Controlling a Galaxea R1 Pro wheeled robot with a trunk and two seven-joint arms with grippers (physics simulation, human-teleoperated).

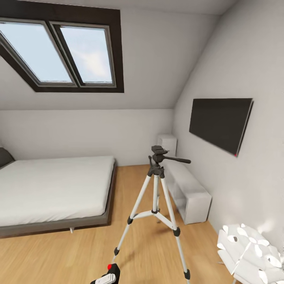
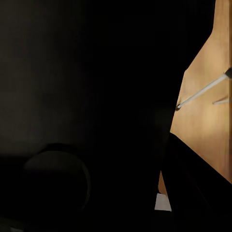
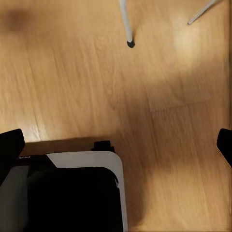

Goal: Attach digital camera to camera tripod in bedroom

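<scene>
The left gripper (image 1: pixel 103 279) holds the digital camera (image 1: pixel 112 271) tight between its fingers, the right gripper (image 3: pixel 116 145) is wide open over bare floor (image 3: pixel 159 121), and beyond them stands the camera tripod (image 1: pixel 157 205), the bed (image 1: pixel 51 189) farther off

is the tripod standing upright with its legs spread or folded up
Upright, legs spread. The camera tripod stands on the wood floor with its three silver legs splayed apart, braced at the middle, and its black head on top.

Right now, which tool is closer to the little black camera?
Left. The left tool grips the digital camera; the right tool hangs open above the floor, apart from it.
</scene>
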